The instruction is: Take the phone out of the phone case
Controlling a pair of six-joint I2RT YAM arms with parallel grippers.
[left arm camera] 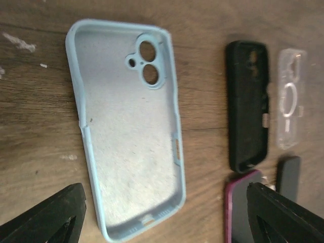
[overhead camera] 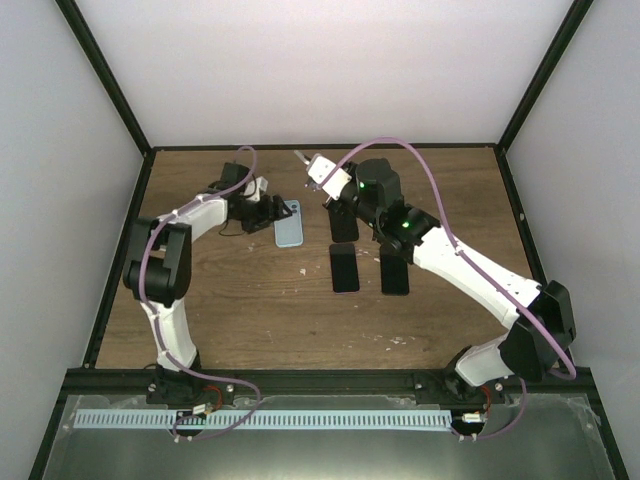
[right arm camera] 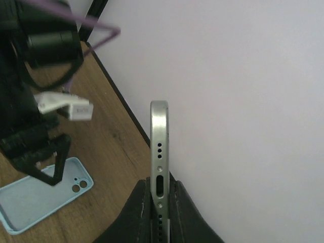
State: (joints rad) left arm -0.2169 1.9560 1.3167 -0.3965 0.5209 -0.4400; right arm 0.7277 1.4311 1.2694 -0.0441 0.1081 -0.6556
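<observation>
The light blue phone case lies empty on the wooden table with its inside facing up, also in the top view. My left gripper hangs open just above the case's left edge, one black finger on each side, touching nothing. In the top view the left gripper sits right beside the case. The phone is bare, a silver edge with its port showing, held upright in the air. My right gripper is shut on it, raised above the table's back middle.
To the right of the blue case lie a black case, a clear case, a magenta-rimmed phone and a small black piece. Dark cases lie mid-table. White walls and a black frame enclose the table.
</observation>
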